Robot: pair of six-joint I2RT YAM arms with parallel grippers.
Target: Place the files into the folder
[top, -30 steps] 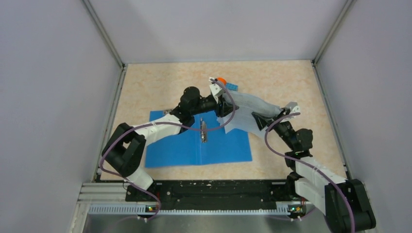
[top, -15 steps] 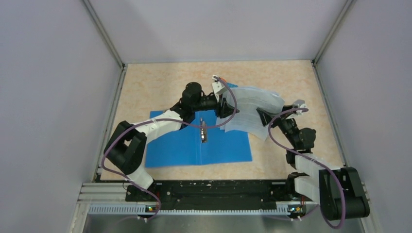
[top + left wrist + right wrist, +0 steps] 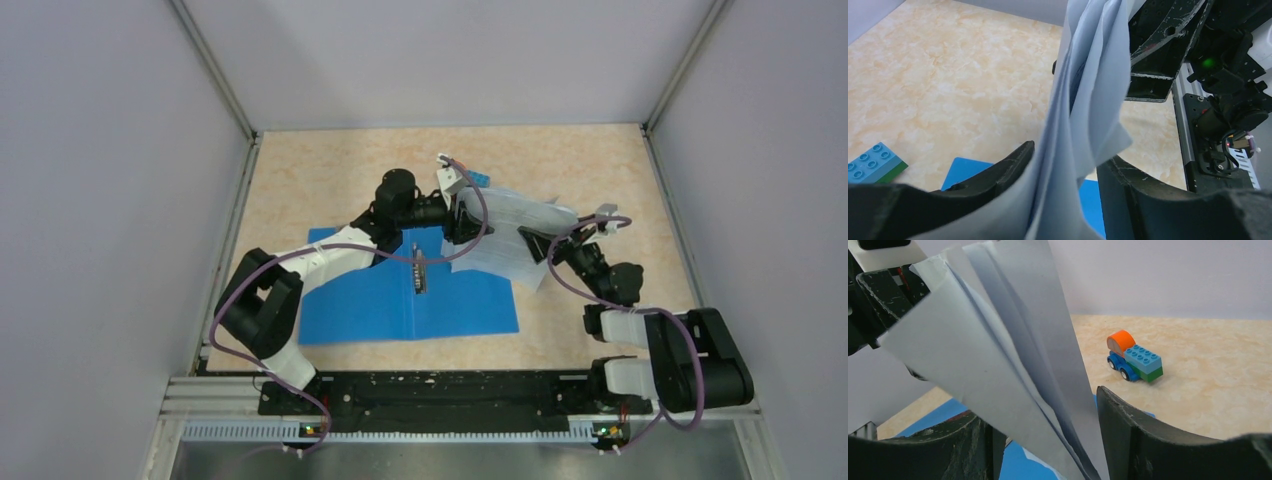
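Overhead coverage alone showed the thin bright-blue plastic folder [image 3: 350, 310] lying open and flat on the desk [image 3: 320, 180], with a metal clip [image 3: 418, 270] at its spine. That view also showed the loose stack of white printed paper sheets [image 3: 510, 225] raised between the left tool [image 3: 462, 228] and the right tool [image 3: 533, 243], over the folder's far right corner. The wrist views showed the grip: each tool's fingers stood partly apart, clamped on the fanned sheets. The right wrist view showed a small blue-and-orange toy truck [image 3: 1134, 357] standing beyond the sheets. The desk surface was beige and marbled. Plain pale grey walls [image 3: 450, 60] enclosed it on three sides.
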